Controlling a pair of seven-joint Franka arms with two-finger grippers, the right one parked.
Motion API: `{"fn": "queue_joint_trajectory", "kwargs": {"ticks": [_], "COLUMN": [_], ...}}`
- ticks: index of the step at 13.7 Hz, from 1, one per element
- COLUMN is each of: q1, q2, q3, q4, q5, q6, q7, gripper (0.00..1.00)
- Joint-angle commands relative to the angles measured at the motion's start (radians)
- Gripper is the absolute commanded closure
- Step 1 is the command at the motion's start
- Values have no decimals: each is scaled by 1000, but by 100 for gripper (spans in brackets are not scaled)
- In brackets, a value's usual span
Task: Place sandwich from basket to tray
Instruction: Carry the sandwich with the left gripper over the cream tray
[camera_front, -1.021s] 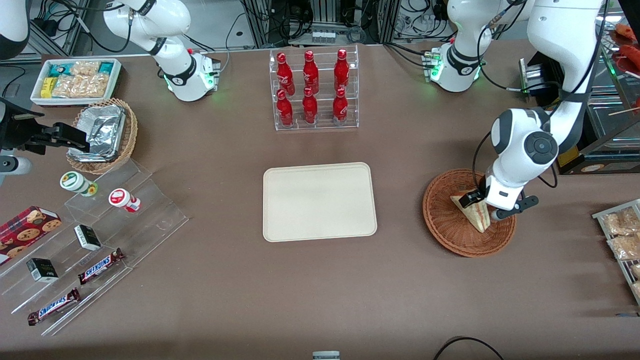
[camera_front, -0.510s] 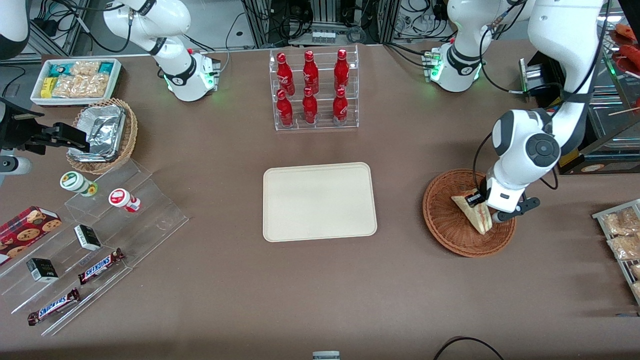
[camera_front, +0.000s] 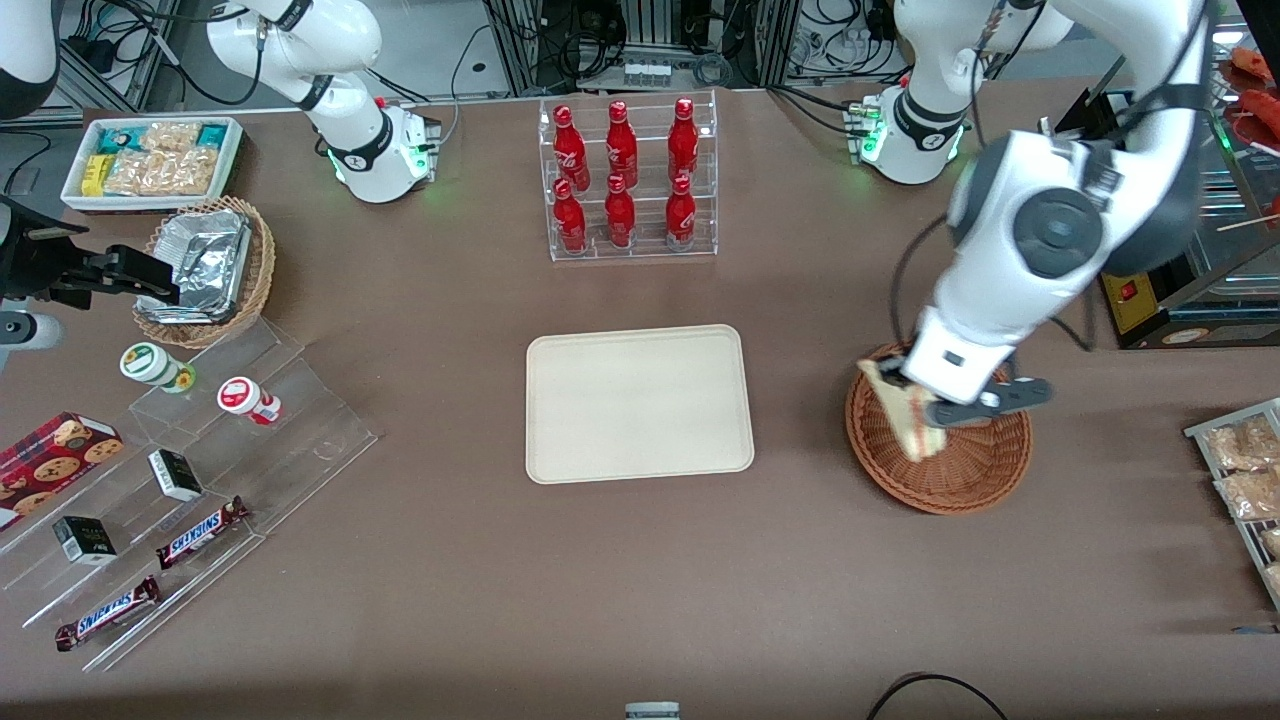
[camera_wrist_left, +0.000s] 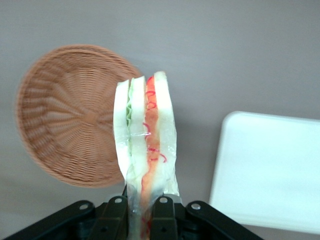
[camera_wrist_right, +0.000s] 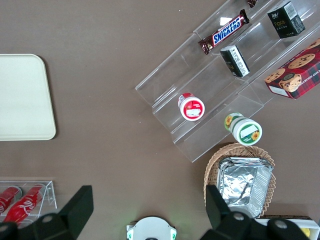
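The sandwich (camera_front: 905, 415) (camera_wrist_left: 145, 135), a pale bread wedge with red, orange and green filling, hangs in the air above the reddish-brown wicker basket (camera_front: 965, 470) (camera_wrist_left: 70, 115). My left gripper (camera_front: 925, 408) (camera_wrist_left: 142, 215) is shut on the wedge's narrow end, with a black finger pressing each bread face. The basket below holds nothing else. The cream-beige tray (camera_front: 638, 402) (camera_wrist_left: 270, 170) lies flat at the table's middle, toward the parked arm's end from the basket, with nothing on it.
A clear rack of red bottles (camera_front: 627, 180) stands farther from the front camera than the tray. A wire rack of bagged snacks (camera_front: 1245, 480) sits at the working arm's end. Stepped acrylic shelves with candy bars (camera_front: 200, 530), a foil-container basket (camera_front: 205, 265) and a snack tub (camera_front: 150, 160) fill the parked arm's end.
The gripper has risen out of the basket with the sandwich and shifted a little toward the tray; the sandwich no longer rests on the wicker.
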Motion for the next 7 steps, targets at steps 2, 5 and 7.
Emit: {"fn": "queue_joint_trajectory", "kwargs": {"ticks": [2, 5, 7], "q1": [-180, -274, -307], "q2": [168, 310, 372], "q3": [12, 13, 13], "q4": [121, 216, 259], "q5": [4, 1, 1], "q6": [-18, -16, 11], "q7": [-59, -91, -102], "gripper": [100, 100, 100]}}
